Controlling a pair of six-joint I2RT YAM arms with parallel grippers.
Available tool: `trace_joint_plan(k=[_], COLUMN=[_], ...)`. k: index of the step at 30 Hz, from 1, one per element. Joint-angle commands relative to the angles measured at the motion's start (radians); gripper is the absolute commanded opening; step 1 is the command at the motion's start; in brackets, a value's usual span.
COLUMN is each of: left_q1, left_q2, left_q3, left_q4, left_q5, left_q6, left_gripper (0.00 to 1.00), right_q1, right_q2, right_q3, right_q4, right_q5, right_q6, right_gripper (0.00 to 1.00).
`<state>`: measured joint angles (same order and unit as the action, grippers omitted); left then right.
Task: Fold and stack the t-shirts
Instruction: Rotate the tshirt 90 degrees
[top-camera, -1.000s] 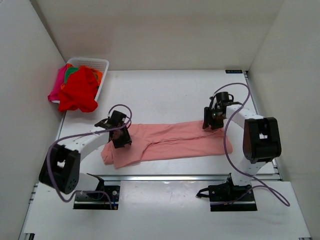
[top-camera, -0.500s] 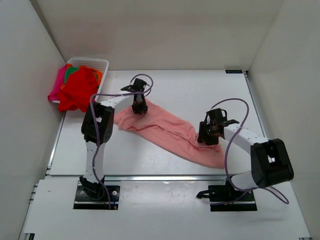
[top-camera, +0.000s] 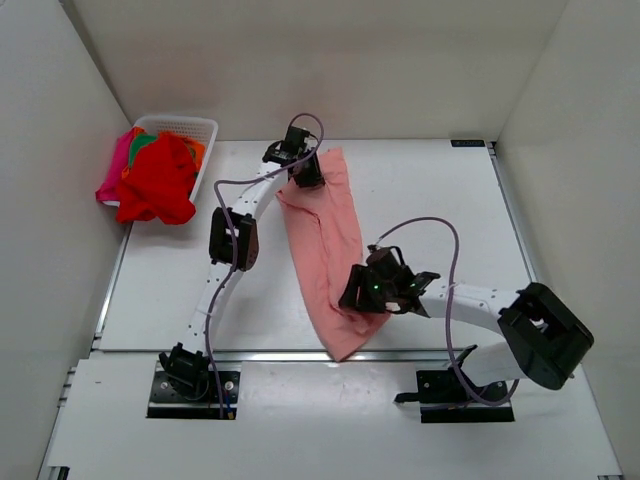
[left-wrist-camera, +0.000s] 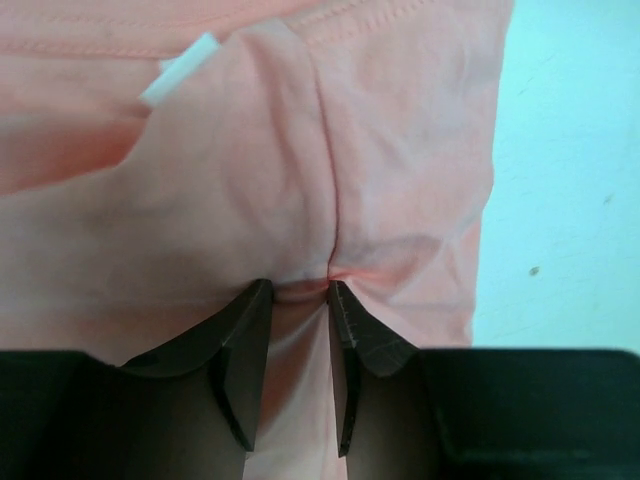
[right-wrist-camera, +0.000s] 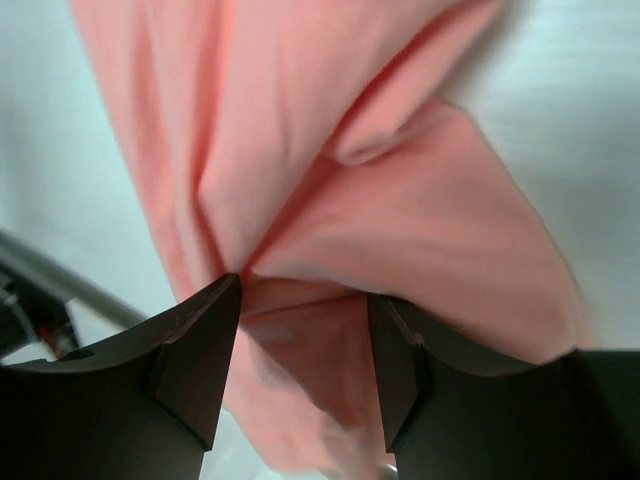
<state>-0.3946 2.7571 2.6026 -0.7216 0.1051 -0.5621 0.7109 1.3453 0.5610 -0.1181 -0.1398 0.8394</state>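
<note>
A white table (top-camera: 430, 200) boxed in by pale walls carries the work. The left gripper (left-wrist-camera: 297, 292) is pinched shut on a fold of the pink shirt (top-camera: 325, 240), and the cloth fans away from its fingertips. The right gripper (right-wrist-camera: 300, 300) also grips the shirt, with creases gathering between its wider-set jaws. The shirt's long axis runs straight from one gripper to the other. The left holds the far end and the right holds near the close end, with a loose tip trailing just past it toward the table's near edge. Any spreading or folding likely turns on that line, and the right arm is nearer the free tip. A red shirt (top-camera: 158, 185) spills from the basket (top-camera: 205, 128), well off to the left gripper's side. A second ago the pink shirt lay crosswise. Since then the left arm has reached far and the right has swung inward.
</note>
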Motion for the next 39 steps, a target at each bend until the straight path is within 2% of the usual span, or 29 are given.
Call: trace_joint_plan(k=[1,3,4,5,7,8,11,15,19,24,28,31,33,34,36,37,38,39], left_q1=[0.017,0.029,0.037,0.046,0.049,0.059,0.079,0.103,0.125,0.16,0.175,0.152,0.126,0.106,0.054,0.015,-0.033,-0.042], left_q2=[0.098,0.0,-0.014,-0.011,0.067,0.071,0.003,0.059,0.016,0.001,-0.072,-0.203,-0.35,-0.387,-0.599,-0.735,-0.805,-0.936], left_q3=[0.12,-0.087,-0.129,-0.109,0.055,0.068,-0.074,0.032,-0.032,-0.001,0.03,0.01,-0.123,-0.184,-0.524,-0.75,-0.87,-1.076], left_q4=[-0.066,0.065,0.126,0.122,0.088,0.106,0.224,0.228,0.316,0.346,0.283,0.187,0.076,-0.003,-0.044,0.018,0.098,0.141], left_q5=[0.059,0.071,0.065,0.061,0.09,0.102,0.097,0.096,0.104,0.117,0.159,0.173,0.165,0.141,0.075,0.015,-0.014,-0.039], left_q6=[-0.027,-0.054,-0.056,-0.059,-0.073,-0.082,-0.114,-0.148,-0.167,-0.191,-0.165,-0.076,-0.018,0.035,0.103,0.111,0.104,0.084], left_gripper=[0.42,0.43,0.42,0.43,0.44,0.43,0.43,0.44,0.44,0.44,0.46,0.54,0.58,0.58,0.63,0.68,0.69,0.73], right_q1=[0.12,0.168,0.195,0.211,0.239,0.233,0.225,0.228,0.251,0.222,0.177,0.133,0.066,-0.003,-0.118,-0.172,-0.186,-0.194], right_q2=[0.081,0.136,0.147,0.158,0.155,0.141,0.088,0.028,-0.052,-0.193,-0.293,-0.359,-0.377,-0.38,-0.379,-0.399,-0.409,-0.44], right_q3=[-0.029,0.003,0.028,0.046,0.046,0.031,-0.019,-0.091,-0.121,-0.139,-0.159,-0.156,-0.158,-0.156,-0.17,-0.183,-0.205,-0.201], right_q4=[0.112,0.147,0.134,0.13,0.124,0.132,0.123,0.103,0.155,0.159,0.215,0.189,0.132,0.082,0.029,0.005,0.002,-0.02], right_q5=[-0.02,-0.027,-0.008,-0.01,0.021,0.028,0.057,0.016,0.045,0.137,0.134,0.169,0.161,0.107,0.036,0.01,0.011,0.017], right_q6=[0.141,0.11,0.089,0.073,0.018,0.012,0.029,0.049,0.001,-0.02,-0.097,-0.147,-0.166,-0.171,-0.206,-0.215,-0.217,-0.217], right_gripper=[0.51,0.5,0.51,0.51,0.51,0.51,0.51,0.52,0.55,0.56,0.54,0.46,0.46,0.46,0.47,0.48,0.5,0.51])
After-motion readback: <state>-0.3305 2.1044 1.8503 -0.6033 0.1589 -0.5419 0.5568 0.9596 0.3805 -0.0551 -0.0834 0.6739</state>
